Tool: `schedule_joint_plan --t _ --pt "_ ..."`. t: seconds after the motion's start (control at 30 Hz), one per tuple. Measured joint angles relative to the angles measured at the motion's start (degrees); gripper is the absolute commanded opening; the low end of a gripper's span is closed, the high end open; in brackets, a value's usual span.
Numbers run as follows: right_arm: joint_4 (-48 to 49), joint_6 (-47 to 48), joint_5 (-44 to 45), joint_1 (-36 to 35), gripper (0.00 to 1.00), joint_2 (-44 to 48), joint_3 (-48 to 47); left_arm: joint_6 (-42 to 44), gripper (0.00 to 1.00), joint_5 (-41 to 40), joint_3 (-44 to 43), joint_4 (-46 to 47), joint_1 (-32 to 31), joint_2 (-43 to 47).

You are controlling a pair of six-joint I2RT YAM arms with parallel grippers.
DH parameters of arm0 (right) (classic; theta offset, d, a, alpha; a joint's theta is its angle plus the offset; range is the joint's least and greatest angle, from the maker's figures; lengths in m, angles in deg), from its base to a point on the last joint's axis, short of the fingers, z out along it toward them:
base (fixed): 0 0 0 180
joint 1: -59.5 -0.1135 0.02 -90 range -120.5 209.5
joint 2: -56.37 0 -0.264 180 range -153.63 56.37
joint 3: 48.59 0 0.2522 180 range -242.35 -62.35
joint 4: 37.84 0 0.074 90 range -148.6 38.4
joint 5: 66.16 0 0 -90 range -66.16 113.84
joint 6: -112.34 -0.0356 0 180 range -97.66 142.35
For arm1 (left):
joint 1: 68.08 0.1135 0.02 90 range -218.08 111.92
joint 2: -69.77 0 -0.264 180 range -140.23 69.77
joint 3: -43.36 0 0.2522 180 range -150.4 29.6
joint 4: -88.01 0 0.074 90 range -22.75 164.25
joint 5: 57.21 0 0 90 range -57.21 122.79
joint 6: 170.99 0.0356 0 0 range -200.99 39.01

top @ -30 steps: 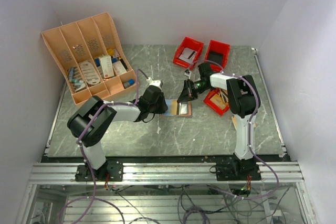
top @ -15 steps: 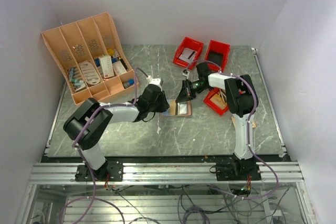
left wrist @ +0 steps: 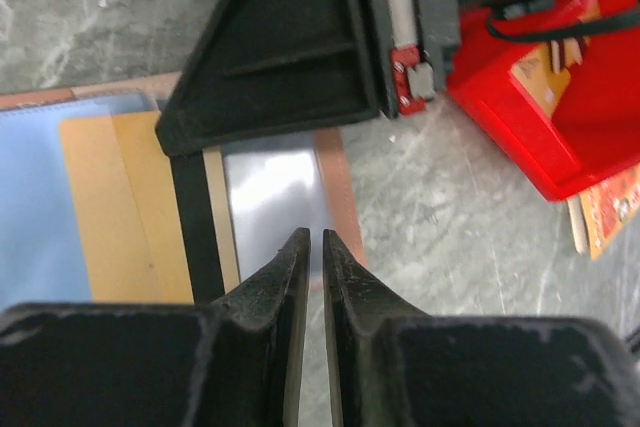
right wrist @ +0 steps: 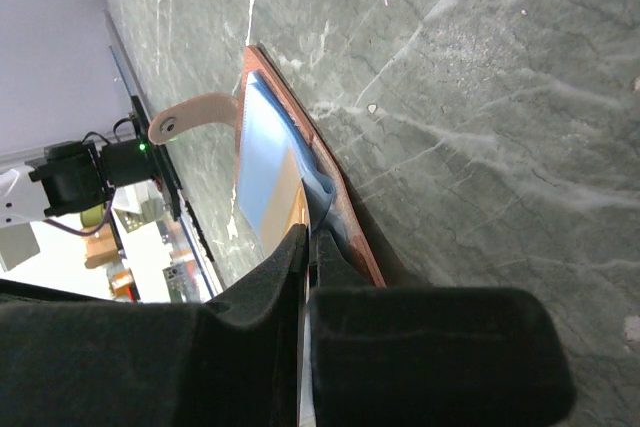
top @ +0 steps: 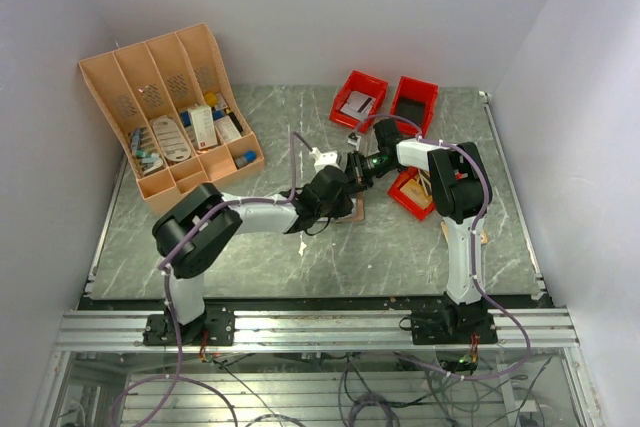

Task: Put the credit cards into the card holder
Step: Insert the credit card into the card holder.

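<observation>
Card holder (left wrist: 265,197): lies open on the bench (top: 250,247) at the centre of the top view, with blue and tan pockets and a clear window facing up.
Right fingers (right wrist: 265,282): closed, tips at the holder's blue pocket edge; pinching or pressing cannot be told.
Left fingers (left wrist: 280,287): nearly together above the clear window; whether the thin slit holds a card cannot be told.
Step in hand: judged to be card insertion.
Next move: calls for lining the edge up with a pocket mouth while the holder stays pinned.
Near red bin (left wrist: 505,122): orange flat pieces.
Upper-centre red bin (top: 370,78): a white-and-grey flat piece.
Neighbouring red bin (top: 420,81): contents unclear.
Slotted rack (top: 110,72): upper left, small assorted items.
</observation>
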Motion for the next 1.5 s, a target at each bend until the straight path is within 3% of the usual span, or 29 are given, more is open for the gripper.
schedule_joint_plan --t 0.63,1.27,1.5 --pt "0.2 0.0 -0.3 0.0 0.01 -0.1 0.0 -3.3 0.25 -10.9 -10.5 -10.4 -1.1 -8.3" --pt "0.9 0.6 -3.3 0.1 0.41 -0.4 0.0 -3.7 0.31 -19.7 -10.7 -10.9 -1.9 -9.7" --pt "0.8 1.0 -4.2 0.7 0.45 0.1 0.0 -4.4 0.35 -21.6 -9.9 -11.0 -2.1 -9.7"
